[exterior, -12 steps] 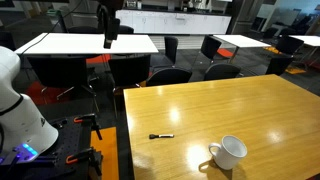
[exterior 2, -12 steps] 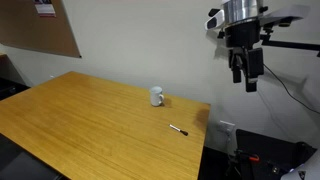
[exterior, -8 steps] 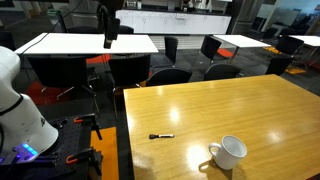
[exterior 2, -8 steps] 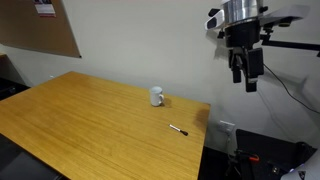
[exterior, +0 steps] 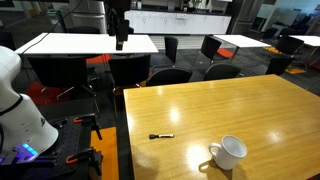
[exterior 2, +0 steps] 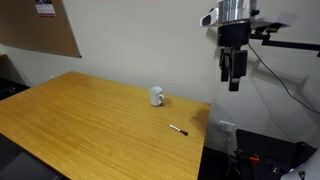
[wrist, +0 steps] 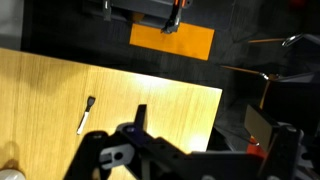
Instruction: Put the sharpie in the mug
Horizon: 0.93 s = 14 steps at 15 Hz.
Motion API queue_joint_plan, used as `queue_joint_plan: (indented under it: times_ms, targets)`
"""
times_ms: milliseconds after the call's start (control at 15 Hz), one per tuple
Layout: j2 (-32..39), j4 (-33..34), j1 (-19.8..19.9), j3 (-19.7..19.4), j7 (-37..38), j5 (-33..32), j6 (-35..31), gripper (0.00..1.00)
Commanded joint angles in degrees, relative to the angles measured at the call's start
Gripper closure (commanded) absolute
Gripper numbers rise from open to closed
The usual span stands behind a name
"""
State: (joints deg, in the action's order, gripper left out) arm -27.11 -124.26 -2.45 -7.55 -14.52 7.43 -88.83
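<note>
The sharpie (exterior: 161, 136) is a thin black marker lying flat on the wooden table near its edge; it also shows in an exterior view (exterior 2: 178, 129) and in the wrist view (wrist: 86, 115). The white mug (exterior: 229, 152) stands upright on the table a short way from the sharpie, and shows in the second exterior view too (exterior 2: 157, 96). My gripper (exterior: 120, 35) hangs high in the air beyond the table's edge (exterior 2: 233, 78), far above both things. In the wrist view its fingers (wrist: 212, 125) are spread apart and hold nothing.
The wooden table (exterior: 240, 105) fills the foreground. Black office chairs (exterior: 170, 75) stand along its far side, with white tables (exterior: 90, 43) behind. An orange mat (wrist: 172, 40) lies on the dark floor below the gripper. A cork board (exterior 2: 40, 25) hangs on the wall.
The gripper has shifted sideways toward the table, staying high. The sharpie and the mug have not moved.
</note>
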Motion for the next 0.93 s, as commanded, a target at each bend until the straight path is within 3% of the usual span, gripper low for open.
queue_joint_plan:
  times_ms: [0,600,867]
  targets:
    - [0.6,-2.4,1.8,1.4,2.0,0.3,-10.2,0.0]
    - [7.7,-8.0,5.6,2.7,15.4,-1.3,-43.9,0.0]
    - [12.1,-8.7,7.9,3.1,23.1,-3.7,-52.0,0.0]
